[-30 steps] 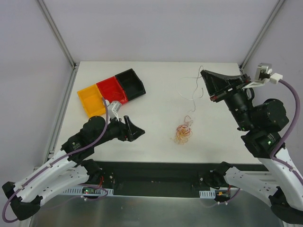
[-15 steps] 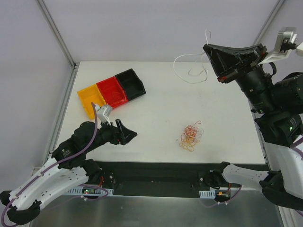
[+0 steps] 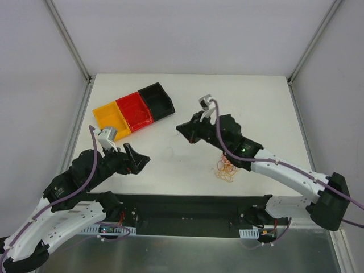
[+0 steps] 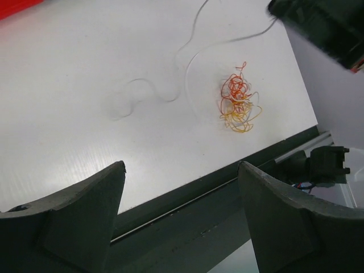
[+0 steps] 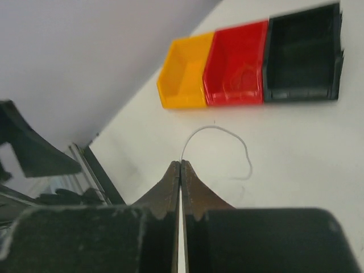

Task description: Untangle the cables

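Three bins [image 3: 134, 109], cables [image 3: 226, 170] on white table [image 3: 256, 102] | left end effector [image 4: 181, 169] wide | right end effector [image 5: 180, 164] pinches wire [image 5: 211, 127]

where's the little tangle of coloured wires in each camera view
Top view: tangle near the table's front edge, right of centre.
Left wrist: right of centre, upper half.
Right wrist: not in it.
Shared landmark: the tray, its red corner at the left wrist view's top left.

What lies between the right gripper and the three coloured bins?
A thin white wire loops over the bare table there, starting at the shut right gripper; nothing else lies before the bins. The right wrist view shows this.
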